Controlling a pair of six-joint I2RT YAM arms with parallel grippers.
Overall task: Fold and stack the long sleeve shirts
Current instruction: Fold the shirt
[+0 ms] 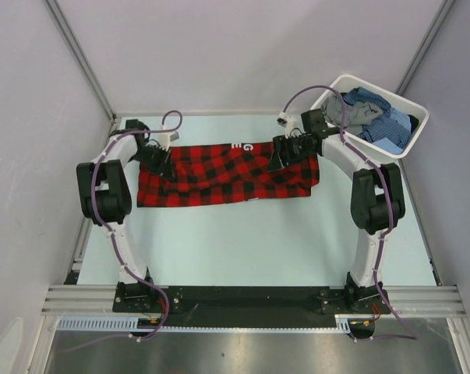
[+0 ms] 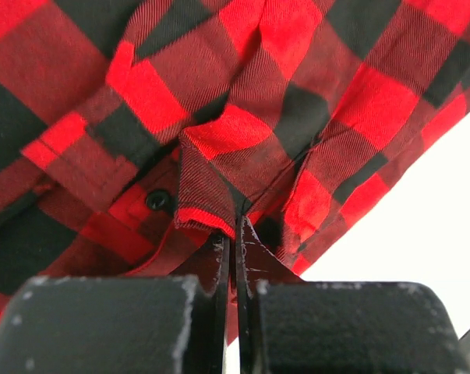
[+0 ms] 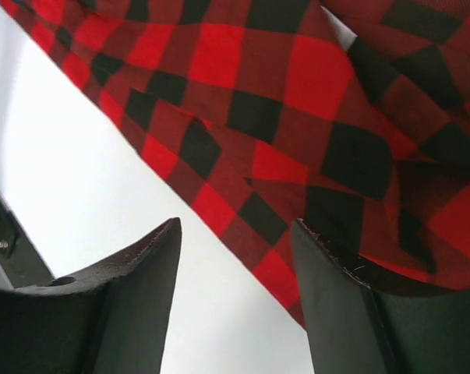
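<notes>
The red-and-black check cloth shirt [image 1: 223, 175] lies spread crosswise on the far half of the pale desk [image 1: 242, 249]. It is rumpled along its far edge and already folded into a long strip. At the shirt's left end, the left claw [image 2: 233, 238] is clamped together on a small raised pleat near a black button. At the right end, the right claw [image 3: 235, 226] stands apart. Bare desk shows between its fingers [image 3: 141, 265] and the cloth's edge reaches only one of them, so it grips nothing.

The risk, as I judge it, starts with the left pinch. It is thin and may hold one layer only, so a lift could drag the shirt askew or let it slip free. The right claw, closing where it is, could miss the edge altogether.

Just beyond the right arm sits the white rectangular plastic tub [image 1: 386, 95], with blue check and grey shirts [image 1: 375, 117] heaped inside. A wide swing there could knock it.
</notes>
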